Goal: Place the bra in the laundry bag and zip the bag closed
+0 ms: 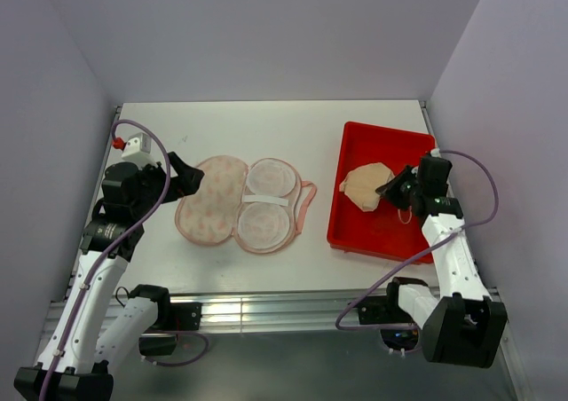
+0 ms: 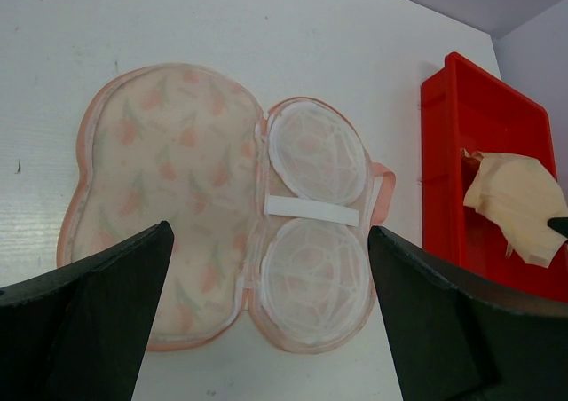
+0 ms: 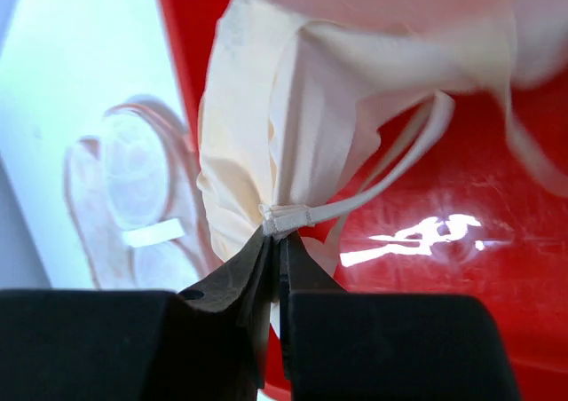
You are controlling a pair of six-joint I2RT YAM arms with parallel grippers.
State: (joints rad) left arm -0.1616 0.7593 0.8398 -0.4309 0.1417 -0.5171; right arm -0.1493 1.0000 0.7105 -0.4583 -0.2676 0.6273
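Both jaws of the right gripper (image 3: 277, 241) pinch the bra (image 3: 284, 126) at its strap seam; limp, light fabric likely drapes; left gripper (image 2: 268, 272) gapes empty.

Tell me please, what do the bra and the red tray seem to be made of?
The bra: soft thin fabric, matte peach-beige; it creases and bunches where the right claw pinches it. The red tray: probably hard plastic, glossy; light glints on its floor.

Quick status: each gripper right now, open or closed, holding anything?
Left gripper: open, holding nothing, near the laundry bag.
Right gripper: closed, pinching the bra in the red tray.
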